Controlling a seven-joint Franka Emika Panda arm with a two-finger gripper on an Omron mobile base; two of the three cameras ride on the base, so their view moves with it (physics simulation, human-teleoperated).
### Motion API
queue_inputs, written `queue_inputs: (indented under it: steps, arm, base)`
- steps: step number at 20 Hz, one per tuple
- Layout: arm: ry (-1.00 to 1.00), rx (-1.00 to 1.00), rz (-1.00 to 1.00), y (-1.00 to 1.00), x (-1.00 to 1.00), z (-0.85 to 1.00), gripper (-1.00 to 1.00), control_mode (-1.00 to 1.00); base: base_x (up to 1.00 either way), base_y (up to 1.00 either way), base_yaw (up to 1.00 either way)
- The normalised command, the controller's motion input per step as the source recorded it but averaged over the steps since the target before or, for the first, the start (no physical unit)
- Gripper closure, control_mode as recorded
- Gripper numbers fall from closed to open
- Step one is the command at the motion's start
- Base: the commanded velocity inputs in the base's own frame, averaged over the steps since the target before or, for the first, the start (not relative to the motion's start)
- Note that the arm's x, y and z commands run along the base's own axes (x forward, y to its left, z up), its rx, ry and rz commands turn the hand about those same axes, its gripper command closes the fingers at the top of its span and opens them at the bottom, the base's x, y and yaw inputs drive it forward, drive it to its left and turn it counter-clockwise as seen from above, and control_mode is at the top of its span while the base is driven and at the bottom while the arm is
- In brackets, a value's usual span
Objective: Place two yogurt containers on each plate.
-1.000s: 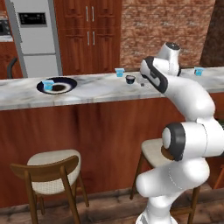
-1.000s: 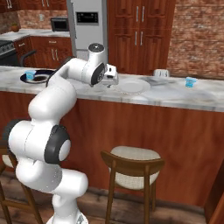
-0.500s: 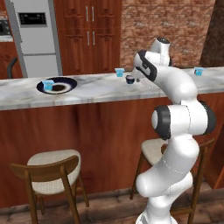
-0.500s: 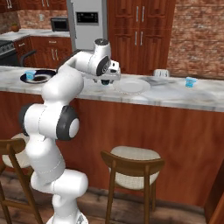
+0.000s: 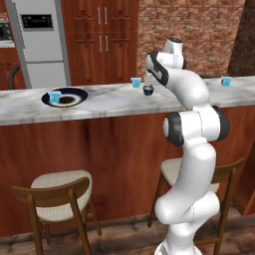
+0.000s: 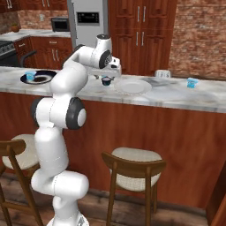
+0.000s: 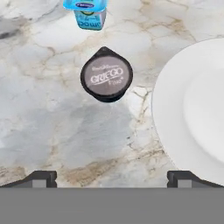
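The tool [image 7: 112, 177] hangs over the marble tabletop [image 7: 52, 144] with its jaws spread wide and nothing between them. Just beyond it stands a small black cup [image 7: 106, 74] with a printed lid, and beside that lies the pale plate [image 7: 197, 109], which carries nothing. A little farther, one yogurt container [image 7: 85, 12] stands on the tabletop, apart from the black cup.

From the base, the dark plate [image 5: 64, 97] lies well to the left and has one yogurt container [image 5: 55, 96] on it. Another container [image 5: 226, 81] waits far to the right.

I judge the task is at an early stage: one container is placed, three are left, and the pale plate needs both.
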Motion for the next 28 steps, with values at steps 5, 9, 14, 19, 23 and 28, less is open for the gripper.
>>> queue_inputs:
  steps: [5,9,14,19,23,28]
  arm:
    - [0.01,0.0,-0.03,0.2,0.44,-0.11,-1.0,-1.0]
    - [0.01,0.0,0.0,0.0,0.45,-0.24,-1.0,-1.0]
    - [0.0,0.0,0.0,-0.01,0.17,-0.33,-1.0,-1.0]
    - [0.0,0.0,0.0,0.0,0.13,-0.12,-1.0,-1.0]
    - [0.0,0.0,0.0,0.0,0.21,-0.01,-1.0,-1.0]
    - [0.0,0.0,0.0,0.0,0.11,-0.12,-1.0,-1.0]
  base:
    - [0.0,0.0,0.0]
    - [0.0,0.0,0.0]
    - [0.0,0.0,0.0]
    - [0.0,0.0,0.0]
    - [0.0,0.0,0.0]
    - [0.0,0.0,0.0]
